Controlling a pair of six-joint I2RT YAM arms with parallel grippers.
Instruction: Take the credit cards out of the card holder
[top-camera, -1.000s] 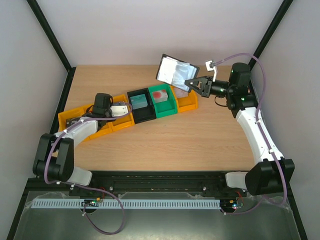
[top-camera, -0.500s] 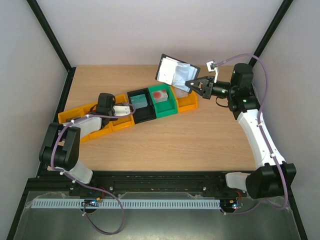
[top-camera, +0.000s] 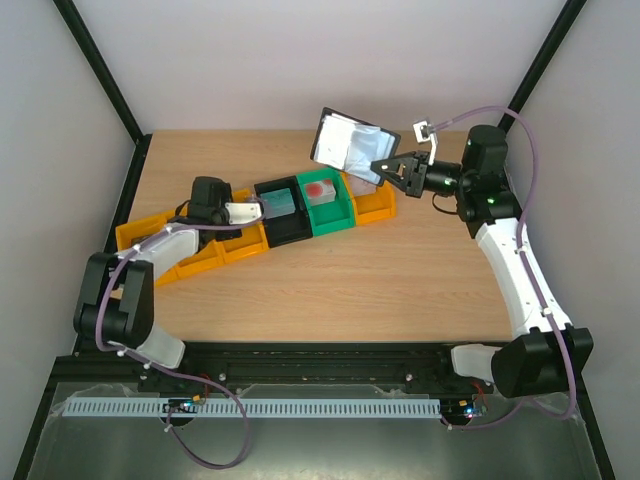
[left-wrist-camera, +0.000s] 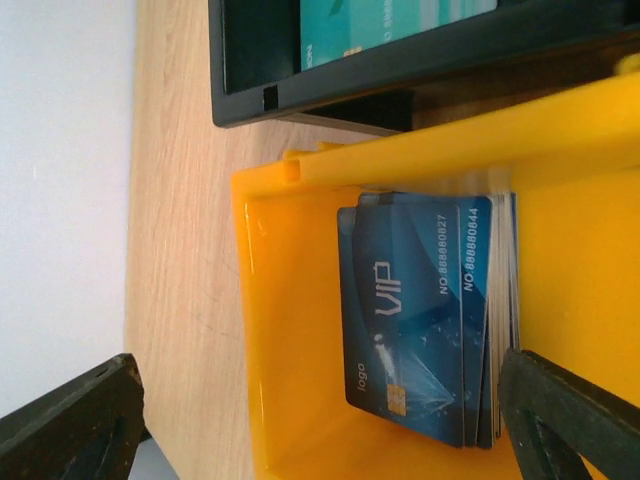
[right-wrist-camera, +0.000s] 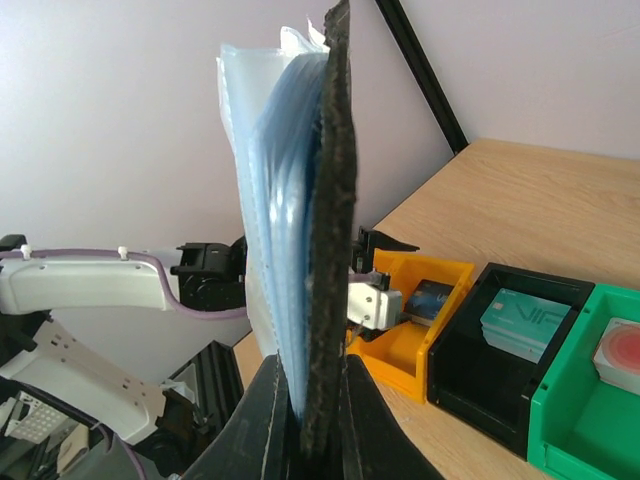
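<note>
Right side: right gripper (right-wrist-camera: 315, 385) pressed together on the card holder (right-wrist-camera: 330, 180), pinching its lower edge. Holds it upright, clear of the table (top-camera: 400, 280). Shows edge-on in the right wrist view: black cover toward 3 o'clock, pale blue clear pockets fanning toward 9. In the top view, hangs at roughly 12 o'clock of the green bin (top-camera: 345, 217), folded open, inner face to the camera. Can't tell pocket contents.

Left side: left gripper (left-wrist-camera: 318, 400) spread wide, one finger (left-wrist-camera: 75, 420) at 8 o'clock of the wrist frame, the other at 4. Hovers over a yellow bin (left-wrist-camera: 270, 330). Looks down on the credit cards (left-wrist-camera: 420, 320) inside: blue stack, fanned slightly toward 3 o'clock, with "VIP", a printed number and a gold chip on the top face. Sit well apart from the holder, at about 8 o'clock of it in the top view.

Black bin (left-wrist-camera: 250, 60) just beside that yellow one, at 12 o'clock in the left wrist frame, with a teal-faced piece (left-wrist-camera: 400, 20) inside.

Top view: bin row running from 8 o'clock to 2 o'clock across the table, yellow ones first, then black, then green, then one more yellow. White piece (top-camera: 320, 190) with a red dot in the green one.
</note>
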